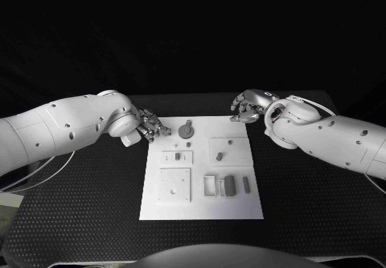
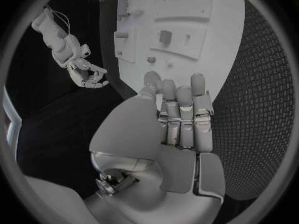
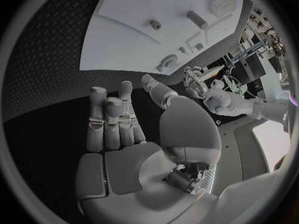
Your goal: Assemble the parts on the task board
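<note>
I have both arms parked at the far corners of the task board, which lies flat in the middle of the black desk, and I read that as a ready stance: neither hand covers the parts, so the head camera sees the whole layout. The parts sit in loose groups on the white plate: a round disc piece near the far edge, a small block on a raised square, a peg on the neighbouring square, and a cluster of open white boxes, a thick block and a lying bar toward the near right. None looks seated with another yet, so I judge the assembly not begun. My left hand hovers just beside the board's far left corner; in its wrist view the fingers lie bent and nearly closed toward the thumb over the board's edge, holding nothing. My right hand sits just off the far right corner, its fingers curled and partly open with an empty palm, touching no part.
</note>
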Robot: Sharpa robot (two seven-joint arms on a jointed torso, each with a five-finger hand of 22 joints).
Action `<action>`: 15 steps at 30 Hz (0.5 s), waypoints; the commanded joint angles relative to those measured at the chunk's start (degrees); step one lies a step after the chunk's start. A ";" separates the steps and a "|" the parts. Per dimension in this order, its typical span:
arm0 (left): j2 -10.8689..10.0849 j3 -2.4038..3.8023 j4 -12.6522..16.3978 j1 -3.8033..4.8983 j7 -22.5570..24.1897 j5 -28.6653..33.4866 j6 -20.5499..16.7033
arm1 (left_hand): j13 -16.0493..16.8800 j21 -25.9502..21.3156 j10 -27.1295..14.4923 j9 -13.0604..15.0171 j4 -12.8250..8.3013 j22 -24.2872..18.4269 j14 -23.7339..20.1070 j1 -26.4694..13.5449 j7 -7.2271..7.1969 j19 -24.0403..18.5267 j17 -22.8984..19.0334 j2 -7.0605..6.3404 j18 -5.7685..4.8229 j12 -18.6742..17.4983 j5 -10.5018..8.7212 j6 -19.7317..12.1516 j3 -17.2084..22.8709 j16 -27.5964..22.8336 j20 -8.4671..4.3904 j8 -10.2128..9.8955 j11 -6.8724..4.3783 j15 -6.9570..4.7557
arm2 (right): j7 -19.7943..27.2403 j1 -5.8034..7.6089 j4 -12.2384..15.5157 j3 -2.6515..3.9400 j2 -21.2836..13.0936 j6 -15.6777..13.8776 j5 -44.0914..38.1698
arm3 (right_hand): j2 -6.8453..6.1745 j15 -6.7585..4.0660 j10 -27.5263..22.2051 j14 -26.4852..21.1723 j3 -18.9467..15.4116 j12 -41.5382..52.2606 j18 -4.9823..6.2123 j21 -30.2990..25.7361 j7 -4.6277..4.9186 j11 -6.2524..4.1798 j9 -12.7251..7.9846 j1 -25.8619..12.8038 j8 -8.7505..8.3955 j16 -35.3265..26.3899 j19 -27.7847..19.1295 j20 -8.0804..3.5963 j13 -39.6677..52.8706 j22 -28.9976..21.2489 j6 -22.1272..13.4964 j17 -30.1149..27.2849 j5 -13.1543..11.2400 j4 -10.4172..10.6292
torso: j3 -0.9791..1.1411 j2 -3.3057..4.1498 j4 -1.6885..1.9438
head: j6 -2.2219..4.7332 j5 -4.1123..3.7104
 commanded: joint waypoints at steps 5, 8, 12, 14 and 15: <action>-3.73 -1.17 6.86 -0.01 -3.42 -3.54 -2.72 | -0.79 0.44 1.04 1.11 -31.27 1.06 0.78 -25.51 -0.25 1.69 -1.32 1.91 -0.19 0.47 -0.96 1.36 26.65 0.51 -0.38 2.41 -0.59 -0.25 | 0.19 -0.02 0.04 0.02 -0.21 0.56 -0.26 | 0.38 -0.09 -0.34 -0.26 -0.14 0.31 2.51 -0.35 0.45 -0.04 -0.08 -0.12 -0.19 -0.39 -0.14 -0.36 -0.08 1.03 0.17 0.08 0.19 0.19 | -0.08 0.07 -0.02 | -0.13 0.19; -4.82 -1.96 8.80 0.04 -4.15 -5.14 -2.15 | -0.84 0.53 1.19 1.17 -31.92 1.08 0.90 -26.37 -0.29 1.82 -1.37 1.92 -0.15 0.53 -0.98 1.44 27.49 0.58 -0.40 2.53 -0.65 -0.26 | 0.15 -0.02 0.09 0.02 -0.27 0.58 -0.26 | 0.37 -0.09 -0.35 -0.26 -0.14 0.32 2.51 -0.35 0.45 -0.04 -0.08 -0.12 -0.19 -0.40 -0.14 -0.36 -0.08 1.04 0.17 0.08 0.19 0.19 | -0.07 0.05 -0.01 | -0.25 0.21; -5.34 -1.97 10.15 0.04 -4.75 -6.78 -1.07 | -0.85 0.57 1.26 1.19 -32.11 1.09 0.96 -26.60 -0.32 1.87 -1.38 1.87 -0.14 0.57 -0.99 1.49 27.74 0.63 -0.41 2.57 -0.68 -0.25 | 0.14 -0.02 0.13 0.02 -0.30 0.55 -0.26 | 0.37 -0.09 -0.35 -0.26 -0.14 0.32 2.51 -0.35 0.44 -0.04 -0.08 -0.11 -0.19 -0.40 -0.14 -0.36 -0.08 1.04 0.18 0.09 0.19 0.19 | -0.06 0.00 0.05 | -0.28 0.32; -5.47 -1.98 10.77 0.04 -4.92 -8.30 -0.98 | -0.86 0.58 1.28 1.20 -32.17 1.10 0.98 -26.66 -0.32 1.88 -1.39 1.84 -0.13 0.57 -0.99 1.50 27.82 0.64 -0.41 2.59 -0.68 -0.25 | 0.14 -0.02 0.19 0.02 -0.29 0.57 -0.26 | 0.37 -0.09 -0.35 -0.26 -0.15 0.32 2.51 -0.35 0.44 -0.04 -0.08 -0.11 -0.19 -0.40 -0.14 -0.36 -0.09 1.04 0.18 0.09 0.19 0.19 | -0.07 0.01 0.03 | -0.32 0.40; -5.52 -1.98 10.96 0.04 -4.91 -8.92 -0.92 | -0.86 0.58 1.29 1.20 -32.20 1.10 0.98 -26.69 -0.33 1.88 -1.39 1.83 -0.13 0.58 -1.00 1.51 27.86 0.65 -0.41 2.59 -0.69 -0.25 | 0.15 -0.02 0.19 0.02 -0.29 0.57 -0.26 | 0.37 -0.09 -0.35 -0.26 -0.15 0.33 2.51 -0.35 0.44 -0.04 -0.08 -0.11 -0.19 -0.40 -0.14 -0.36 -0.09 1.04 0.18 0.09 0.19 0.19 | -0.07 0.03 -0.01 | -0.31 0.48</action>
